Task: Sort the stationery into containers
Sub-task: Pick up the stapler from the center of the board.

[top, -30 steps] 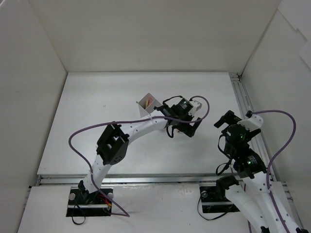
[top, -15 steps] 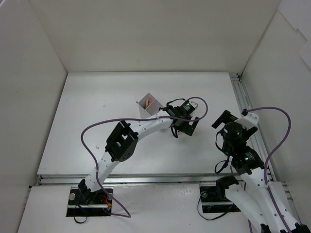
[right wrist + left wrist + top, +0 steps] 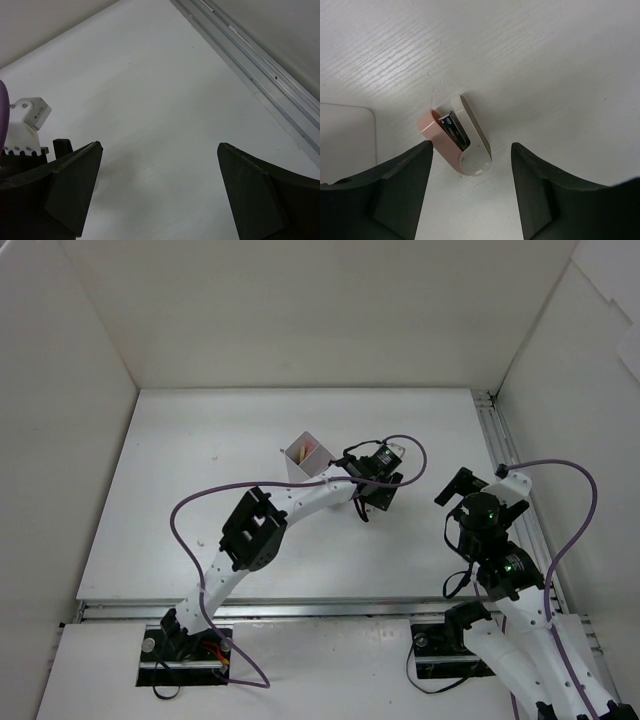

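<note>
A small pink-and-white piece of stationery (image 3: pixel 460 137), shaped like a mini stapler, lies flat on the white table. My left gripper (image 3: pixel 471 146) hangs low over it, open, a dark finger on each side and neither touching it. In the top view the left gripper (image 3: pixel 373 492) covers that piece. The container (image 3: pixel 304 454) stands just to its left, with something pink inside. Its pale rounded corner (image 3: pixel 350 135) shows at the left edge of the left wrist view. Over bare table at the right, my right gripper (image 3: pixel 159 146) (image 3: pixel 482 488) is open with nothing between its fingers.
A metal rail (image 3: pixel 503 455) (image 3: pixel 260 65) runs along the table's right edge, close to the right arm. White walls enclose the table at the back and on both sides. A purple cable (image 3: pixel 190 515) loops off the left arm.
The left gripper's jaws have narrowed around the pink-and-white piece and the left arm has settled slightly. The right arm swung a little earlier and has since held still.
</note>
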Controlling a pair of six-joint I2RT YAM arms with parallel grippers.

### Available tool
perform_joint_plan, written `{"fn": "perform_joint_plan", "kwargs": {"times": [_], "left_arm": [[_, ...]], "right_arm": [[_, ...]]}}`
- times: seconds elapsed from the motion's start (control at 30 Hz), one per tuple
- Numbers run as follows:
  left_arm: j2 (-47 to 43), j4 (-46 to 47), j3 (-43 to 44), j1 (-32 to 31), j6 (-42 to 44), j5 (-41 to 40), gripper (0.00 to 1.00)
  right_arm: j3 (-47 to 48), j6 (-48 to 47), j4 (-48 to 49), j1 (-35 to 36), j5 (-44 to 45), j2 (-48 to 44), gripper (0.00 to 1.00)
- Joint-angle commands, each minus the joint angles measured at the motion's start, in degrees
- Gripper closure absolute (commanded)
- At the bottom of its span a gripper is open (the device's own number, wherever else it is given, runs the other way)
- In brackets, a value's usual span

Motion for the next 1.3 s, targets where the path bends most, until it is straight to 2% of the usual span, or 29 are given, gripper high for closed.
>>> {"fn": "perform_joint_plan", "kwargs": {"times": [0.0,0.27,0.6,0.8,0.83,0.9,0.93,1.07,1.27], "left_arm": [[-1.0,0.3,3.2,0.6,1.1,-2.8,0.42],[-0.9,-0.2,2.0,1.1,-0.7,-4.2,0.37],[1.1,1.7,2.8,1.6,-0.4,-2.0,0.39],[2.0,2.0,3.7,1.6,0.1,-0.2,0.56],[1.8,1.8,3.7,1.6,0.1,-0.2,0.64],[1.0,1.7,3.2,1.6,0.5,-0.8,0.73],[0.2,1.7,2.6,1.6,0.8,-0.9,0.82],[-6.7,4.3,-3.7,1.6,3.7,-0.8,0.88],[-18.4,7.7,-12.5,-0.3,12.2,-4.2,0.88]], "right_arm": [[0.6,-0.3,2.1,-0.5,0.4,0.5,0.02],[0.6,-0.4,2.1,-0.4,0.0,0.3,0.02],[0.6,-0.3,2.1,-0.4,0.2,0.6,0.02],[0.5,-0.3,2.1,-0.4,0.2,1.0,0.02],[0.5,-0.3,2.1,-0.3,0.2,0.8,0.02],[0.5,-0.3,2.1,-0.3,0.0,0.7,0.02],[0.5,-0.3,2.1,-0.3,0.0,0.6,0.02],[0.4,-0.3,2.1,-0.2,-0.2,0.3,0.02],[0.5,-0.4,2.2,-0.4,-0.2,0.5,0.02]]}}
